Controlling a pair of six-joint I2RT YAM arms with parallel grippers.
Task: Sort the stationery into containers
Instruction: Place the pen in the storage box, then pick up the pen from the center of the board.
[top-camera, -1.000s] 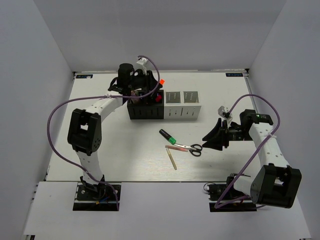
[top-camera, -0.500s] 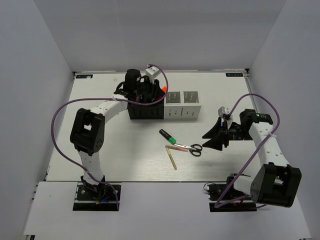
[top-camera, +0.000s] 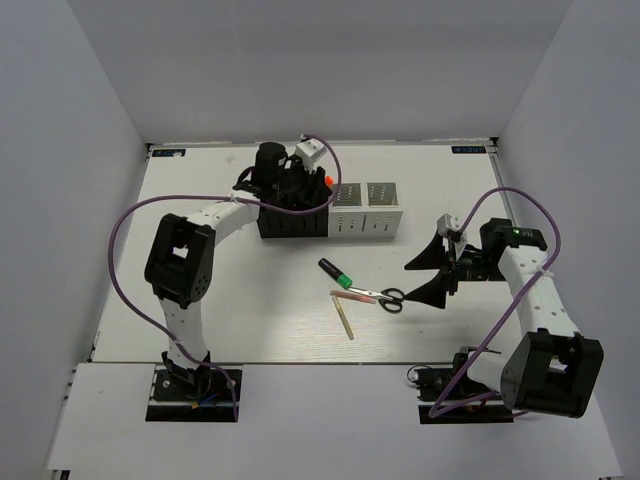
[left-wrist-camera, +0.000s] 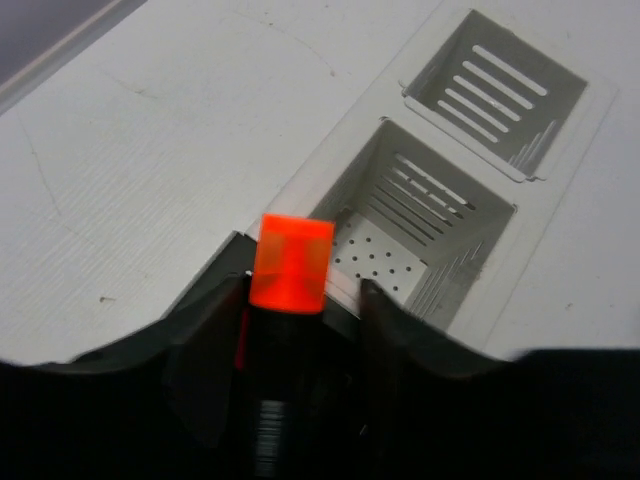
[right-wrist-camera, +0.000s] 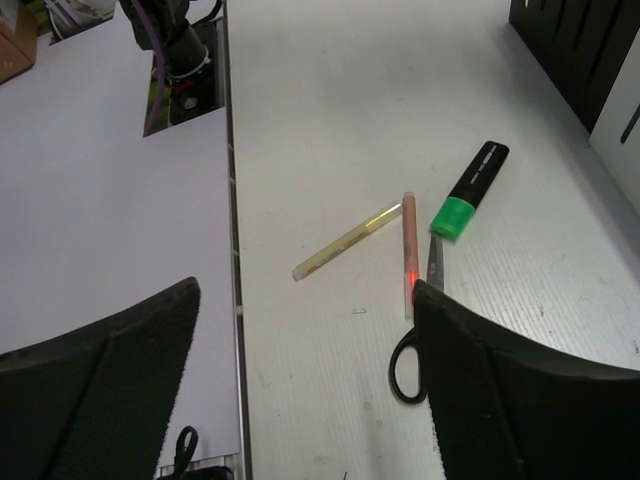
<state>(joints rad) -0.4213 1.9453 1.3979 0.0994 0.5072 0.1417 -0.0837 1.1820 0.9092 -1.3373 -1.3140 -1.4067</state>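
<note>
My left gripper (top-camera: 297, 186) hangs over the black holders (top-camera: 290, 222) at the left end of the row of containers. It is opening around a black highlighter with an orange cap (top-camera: 326, 180), and the cap (left-wrist-camera: 291, 265) sticks out between my fingers. The two white holders (top-camera: 365, 212) show beyond it in the left wrist view (left-wrist-camera: 430, 235). My right gripper (top-camera: 426, 277) is open, just right of the black-handled scissors (top-camera: 384, 297). In the right wrist view the scissors (right-wrist-camera: 405, 368), thin pink stick (right-wrist-camera: 407, 250), pale stick (right-wrist-camera: 345, 242) and green-capped highlighter (right-wrist-camera: 472, 190) lie ahead of the open gripper (right-wrist-camera: 305, 300).
The green-capped highlighter (top-camera: 337, 273), pink stick (top-camera: 352, 295) and pale stick (top-camera: 345, 317) lie together mid-table, in front of the holders. White walls enclose the table on three sides. The table's near edge (right-wrist-camera: 232, 250) runs close to the pale stick.
My left gripper has carried the orange-capped highlighter lower over the black holders. My right gripper has shifted slightly toward the scissors with its jaws spread wider.
</note>
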